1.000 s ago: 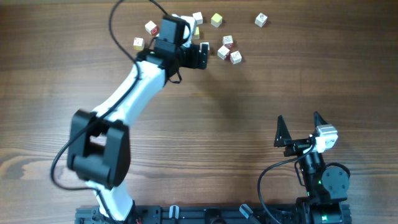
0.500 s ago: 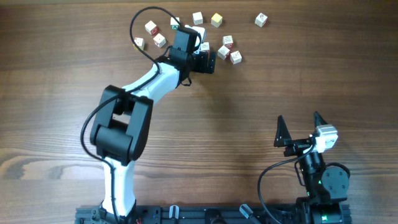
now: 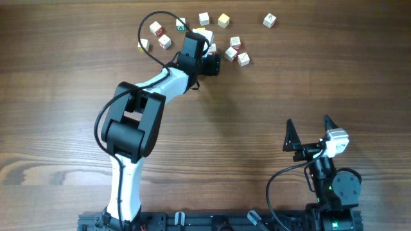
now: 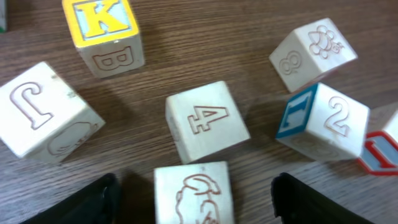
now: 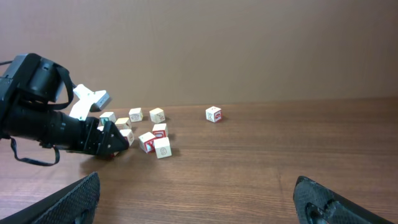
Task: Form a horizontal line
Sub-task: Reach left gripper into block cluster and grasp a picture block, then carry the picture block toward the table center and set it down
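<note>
Up at twelve o'clock on the bench (image 3: 257, 109), the white cubes (image 3: 235, 42) lie scattered, no line formed. Now the left gripper (image 3: 218, 62) gapes wide, empty, straddling one cube (image 4: 191, 193) (light, rigid, flat-sided, I'd say): pinch opposite side faces. Down at five o'clock, the right gripper (image 3: 308, 122) sits spread, empty.

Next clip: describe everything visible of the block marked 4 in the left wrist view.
The block marked 4 is a pale, wood-like cube with a reddish outlined 4 on top. It lies flat on the wooden table, slightly askew, just beyond a picture block sitting inside the open left hand. Whether those two touch is unclear; nothing else touches it.
</note>
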Controlling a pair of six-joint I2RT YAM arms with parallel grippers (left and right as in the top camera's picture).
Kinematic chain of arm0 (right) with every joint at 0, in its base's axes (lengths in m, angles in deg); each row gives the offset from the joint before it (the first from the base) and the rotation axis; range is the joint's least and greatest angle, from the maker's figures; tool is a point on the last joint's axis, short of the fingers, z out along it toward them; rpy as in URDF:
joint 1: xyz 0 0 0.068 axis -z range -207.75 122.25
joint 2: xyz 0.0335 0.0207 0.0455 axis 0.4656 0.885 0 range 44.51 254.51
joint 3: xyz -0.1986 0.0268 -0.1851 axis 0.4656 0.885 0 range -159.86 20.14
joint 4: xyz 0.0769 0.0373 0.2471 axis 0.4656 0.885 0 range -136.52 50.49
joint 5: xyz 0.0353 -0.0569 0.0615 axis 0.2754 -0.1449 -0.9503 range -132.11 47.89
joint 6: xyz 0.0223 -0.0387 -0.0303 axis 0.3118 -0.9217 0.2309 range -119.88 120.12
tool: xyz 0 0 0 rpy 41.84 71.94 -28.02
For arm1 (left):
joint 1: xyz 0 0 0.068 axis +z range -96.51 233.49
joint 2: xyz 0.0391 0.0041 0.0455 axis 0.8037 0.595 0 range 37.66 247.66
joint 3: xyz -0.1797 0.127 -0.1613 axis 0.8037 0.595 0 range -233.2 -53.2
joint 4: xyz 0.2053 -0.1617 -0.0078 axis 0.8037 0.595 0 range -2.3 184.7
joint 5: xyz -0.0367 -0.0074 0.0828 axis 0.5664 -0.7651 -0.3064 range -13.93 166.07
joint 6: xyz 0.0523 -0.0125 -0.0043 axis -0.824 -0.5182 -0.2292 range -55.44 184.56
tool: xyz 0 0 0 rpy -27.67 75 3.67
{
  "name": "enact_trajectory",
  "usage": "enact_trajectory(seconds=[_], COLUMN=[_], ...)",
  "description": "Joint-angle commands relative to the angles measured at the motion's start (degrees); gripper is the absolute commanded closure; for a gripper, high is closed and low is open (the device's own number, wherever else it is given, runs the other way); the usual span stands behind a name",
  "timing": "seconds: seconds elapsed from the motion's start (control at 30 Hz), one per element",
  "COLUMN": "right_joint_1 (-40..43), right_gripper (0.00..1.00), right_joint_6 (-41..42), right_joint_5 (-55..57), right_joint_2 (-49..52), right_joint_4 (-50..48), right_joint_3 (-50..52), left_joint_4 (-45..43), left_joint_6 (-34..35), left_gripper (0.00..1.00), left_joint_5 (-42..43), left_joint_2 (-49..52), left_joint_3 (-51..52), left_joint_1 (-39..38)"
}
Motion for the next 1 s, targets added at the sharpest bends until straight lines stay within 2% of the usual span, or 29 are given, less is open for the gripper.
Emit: enact_trajectory(seconds=[0.0, 0.1, 0.43, 0.83, 0.97], right_joint_1=[0.2, 0.2, 0.2, 0.2, 0.2], right_gripper=[0.0, 0.0, 0.0, 0.0, 0.0], right_joint_6=[-0.8, -0.8, -0.8, -0.8, -0.8], right_joint_5=[0.8, 0.8, 0.8, 0.8, 0.8], right_joint_2=[-0.2, -0.2, -0.2, -0.2, -0.2], right_joint_4=[-0.2, -0.2, -0.2, -0.2, -0.2], right_joint_3=[0.0, 0.0, 0.0, 0.0, 0.0], left_joint_4=[-0.7, -0.6, 0.9, 9.7, 16.4], left_joint_6=[-0.7, -0.7, -0.3, 3.9, 5.4], left_gripper=[0.33, 0.48, 0.6, 0.66, 0.67], left_joint_5=[-1.9, -1.9, -1.9, -1.9, -1.9], left_joint_2=[1.2, 1.2, -1.8, -13.9, -17.7], left_joint_3=[-1.0, -1.0, -1.0, -1.0, -1.0], left_joint_1=[-0.1, -0.1, -0.4, -2.8, -4.4])
